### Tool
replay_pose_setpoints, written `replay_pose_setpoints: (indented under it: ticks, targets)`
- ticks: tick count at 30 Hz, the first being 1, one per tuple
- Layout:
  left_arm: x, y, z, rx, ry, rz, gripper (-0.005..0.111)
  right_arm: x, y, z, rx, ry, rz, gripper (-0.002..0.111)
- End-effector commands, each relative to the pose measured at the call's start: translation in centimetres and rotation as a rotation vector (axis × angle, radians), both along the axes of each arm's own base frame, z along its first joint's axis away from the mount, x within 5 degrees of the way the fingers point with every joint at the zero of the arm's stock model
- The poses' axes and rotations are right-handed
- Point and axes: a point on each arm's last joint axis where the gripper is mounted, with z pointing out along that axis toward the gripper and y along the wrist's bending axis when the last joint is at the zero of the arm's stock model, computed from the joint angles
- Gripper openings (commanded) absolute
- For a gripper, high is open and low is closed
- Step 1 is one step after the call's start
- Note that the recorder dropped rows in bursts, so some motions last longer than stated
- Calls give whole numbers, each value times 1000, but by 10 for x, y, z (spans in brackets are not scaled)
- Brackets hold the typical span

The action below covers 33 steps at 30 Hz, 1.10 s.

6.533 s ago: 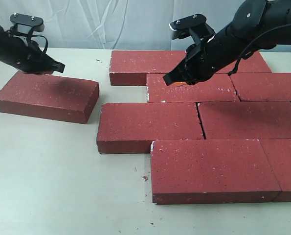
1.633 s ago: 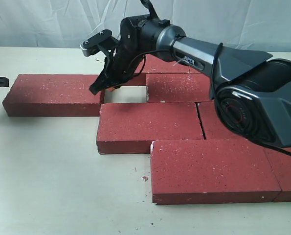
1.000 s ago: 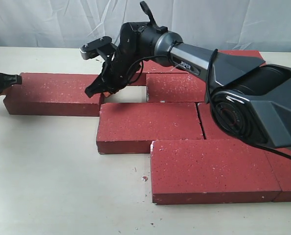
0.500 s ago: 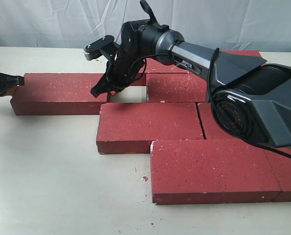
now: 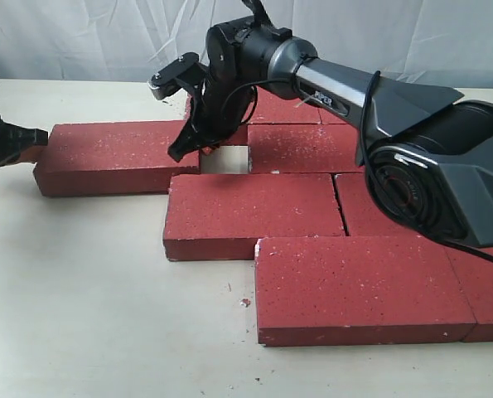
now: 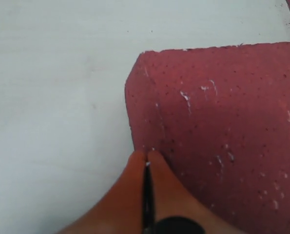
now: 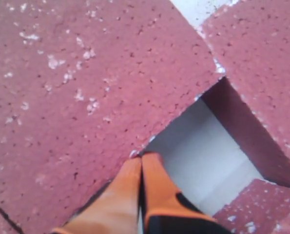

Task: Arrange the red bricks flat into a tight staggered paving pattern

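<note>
I see the red bricks (image 5: 250, 211) lying flat on the pale table (image 5: 89, 315). Most of them are packed close in stepped rows. One loose brick (image 5: 113, 156) lies flat at about nine o'clock from the pack, in line with the second row from the back. At three o'clock from it, before the next brick in that row (image 5: 304, 148), there is a small gap (image 5: 227, 159) (I can see table at the bottom of it).

My left gripper (image 5: 39, 135) has its orange fingers (image 6: 130, 185) pressed together with nothing between them. Its tip is against the loose brick's nine o'clock end. My right gripper (image 5: 180, 153) also has its fingers (image 7: 120, 195) tight together and holds nothing. Its tip is at the loose brick's three o'clock end, right at the corner by the gap.
</note>
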Motion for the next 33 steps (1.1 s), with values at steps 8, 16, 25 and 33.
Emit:
replay_pose_setpoints:
  ticks: [8,16,25,33]
  targets:
    - [0,-9,1,-45,2,-38,0,2,-20,4,-236,-48,-54,-1]
    - [1,-11,-1,-39,4,-37,0,3,-34,26,-339,-96,-124,-1]
    - [7,-33,-5,28,-3,-64,0,-4,-38,55,-311,-102,-158,-1]
    - [8,-39,-5,46,-7,-73,0,-17,-28,81,-149,-32,-119,-1]
